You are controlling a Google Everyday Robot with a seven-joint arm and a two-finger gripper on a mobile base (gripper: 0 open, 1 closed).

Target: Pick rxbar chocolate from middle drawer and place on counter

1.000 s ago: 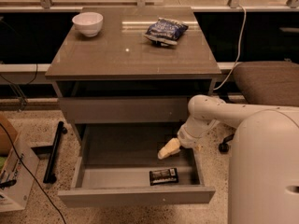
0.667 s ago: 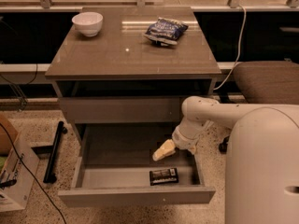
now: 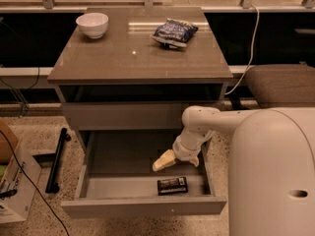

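The rxbar chocolate (image 3: 172, 185), a small dark bar with pale lettering, lies flat inside the open middle drawer (image 3: 142, 205) near its front right. My gripper (image 3: 164, 160) hangs over the drawer's inside, just behind and slightly left of the bar, above it and not touching it. The white arm reaches in from the right. The glossy grey-brown counter (image 3: 128, 58) is the cabinet's top.
A white bowl (image 3: 92, 24) stands at the counter's back left. A crinkly blue-white snack bag (image 3: 174, 32) lies at the back right. A closed grey drawer front (image 3: 123, 116) sits above the open one. A cardboard box (image 3: 12, 181) and a black bar (image 3: 55, 160) are on the floor at left.
My gripper and forearm have moved left over the drawer. The bar has not moved.
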